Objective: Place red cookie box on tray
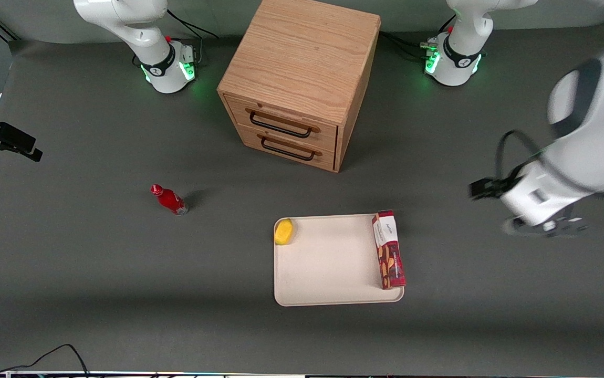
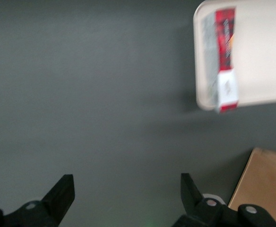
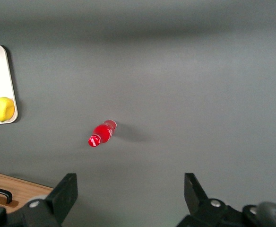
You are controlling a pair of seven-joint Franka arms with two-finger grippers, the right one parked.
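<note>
Hovering above bare grey surface (image 1: 97, 294) toward my working end, my pincer (image 2: 127, 191) is spread wide, nothing between the fingers (image 2: 62, 191).

Going left to right in the front view: small red bottle (image 1: 169, 199) standing far off from my pincer, toward the parked arm's end. Wooden two-drawer cabinet (image 1: 302, 79), farther from the front camera than my pincer. Tray (image 1: 328, 262), cream-white, well apart from my pincer and a little nearer the front camera; a yellow fruit (image 1: 283, 231) sits in the corner farthest from my pincer. Red cookie box (image 1: 388, 249) lies flat along the tray edge closest to my pincer, its white end panel pointing toward the cabinet, that end poking slightly over the rim. My pincer (image 1: 543, 227) comes last, off the tray, well apart from the box.
</note>
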